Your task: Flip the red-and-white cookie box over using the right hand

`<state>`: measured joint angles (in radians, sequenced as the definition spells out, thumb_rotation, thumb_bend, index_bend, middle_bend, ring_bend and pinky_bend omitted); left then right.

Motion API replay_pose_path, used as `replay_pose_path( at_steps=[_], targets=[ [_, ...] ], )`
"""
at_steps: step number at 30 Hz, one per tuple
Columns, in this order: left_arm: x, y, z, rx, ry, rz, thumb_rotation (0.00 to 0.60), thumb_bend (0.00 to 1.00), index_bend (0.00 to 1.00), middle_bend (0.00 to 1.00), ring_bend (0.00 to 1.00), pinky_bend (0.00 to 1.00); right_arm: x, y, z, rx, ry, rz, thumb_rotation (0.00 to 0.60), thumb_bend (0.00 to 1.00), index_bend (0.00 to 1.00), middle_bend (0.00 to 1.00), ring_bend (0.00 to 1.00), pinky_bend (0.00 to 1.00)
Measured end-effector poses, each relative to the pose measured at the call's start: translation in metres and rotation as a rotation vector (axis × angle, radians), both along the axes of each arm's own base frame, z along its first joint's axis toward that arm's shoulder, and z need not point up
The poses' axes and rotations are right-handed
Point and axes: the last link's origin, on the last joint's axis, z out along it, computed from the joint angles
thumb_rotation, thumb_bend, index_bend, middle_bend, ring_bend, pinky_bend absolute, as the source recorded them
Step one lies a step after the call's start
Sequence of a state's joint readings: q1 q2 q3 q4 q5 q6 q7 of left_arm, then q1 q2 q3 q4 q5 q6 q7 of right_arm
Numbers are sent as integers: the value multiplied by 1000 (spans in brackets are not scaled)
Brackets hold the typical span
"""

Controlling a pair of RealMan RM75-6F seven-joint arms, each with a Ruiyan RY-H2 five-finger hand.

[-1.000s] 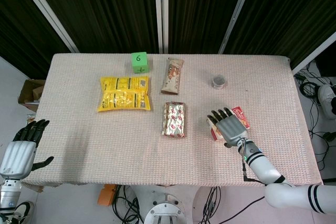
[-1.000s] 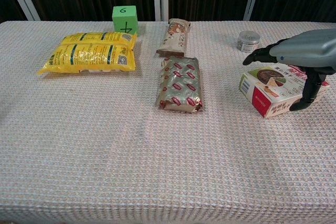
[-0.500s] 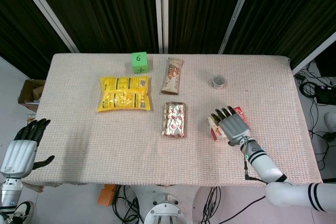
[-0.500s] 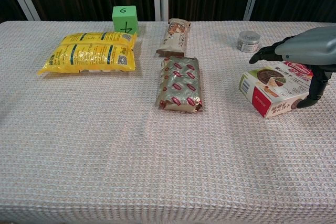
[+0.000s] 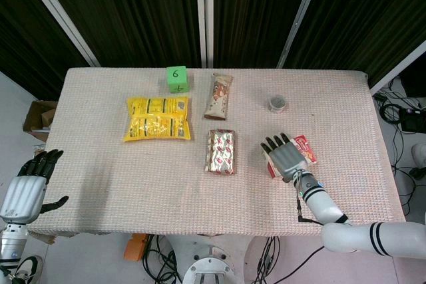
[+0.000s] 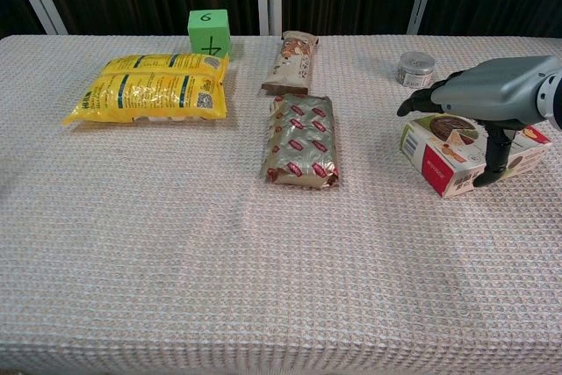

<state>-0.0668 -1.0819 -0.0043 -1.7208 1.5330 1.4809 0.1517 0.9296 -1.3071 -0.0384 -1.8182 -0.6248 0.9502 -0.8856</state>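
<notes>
The red-and-white cookie box (image 6: 446,157) (image 5: 307,148) lies flat on the table at the right, its printed face up. My right hand (image 6: 481,98) (image 5: 285,155) hovers palm-down over it and covers most of its top. The fingers (image 6: 413,101) are spread and reach past the box's left edge, while the thumb hangs down at its front side. I cannot tell whether the hand touches the box; it grips nothing. My left hand (image 5: 28,187) hangs open off the table's left front corner, holding nothing.
A brown-and-red snack pack (image 6: 300,140) lies left of the box. Behind it are a slim snack bar (image 6: 291,63), a green numbered cube (image 6: 209,32) and a yellow packet (image 6: 149,87). A small round tin (image 6: 414,68) stands just behind my right hand.
My right hand moved right a little, then back left over the box, so its fingers now reach past the box's left edge. The box and my left hand have stayed put.
</notes>
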Motion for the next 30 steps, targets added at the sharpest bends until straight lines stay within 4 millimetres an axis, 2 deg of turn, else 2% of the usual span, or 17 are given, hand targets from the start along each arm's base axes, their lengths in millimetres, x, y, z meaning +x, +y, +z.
replay_pose_path(
  at_steps=[6, 7, 11, 17, 23, 30],
  targets=[
    [-2, -3, 2, 3, 0, 6, 600, 21, 84, 98, 76, 187, 1, -4, -8, 1, -18, 14, 600, 6, 0, 12, 0, 0],
    [-2, -3, 3, 4, 1, 6, 600, 21, 85, 98, 76, 187, 2, -4, -8, 0, -23, 19, 600, 16, 0, 52, 0, 0],
    [-2, -3, 4, 5, 2, 4, 600, 21, 84, 98, 76, 187, 4, -5, -9, -19, -28, 54, 600, 67, 0, 321, 0, 0],
    [-2, -3, 3, 3, 1, 7, 600, 21, 84, 98, 76, 187, 3, -4, -8, -23, -37, 75, 600, 122, 0, 539, 42, 0],
    [-2, -4, 3, 4, 2, 6, 600, 21, 84, 98, 76, 187, 11, -2, 2, -39, -123, 84, 600, 172, 0, 597, 88, 0],
    [-2, -4, 3, 4, 6, 7, 600, 21, 85, 98, 76, 187, 25, 3, 28, -87, -425, 62, 600, 176, 0, 614, 97, 0]
  ],
)
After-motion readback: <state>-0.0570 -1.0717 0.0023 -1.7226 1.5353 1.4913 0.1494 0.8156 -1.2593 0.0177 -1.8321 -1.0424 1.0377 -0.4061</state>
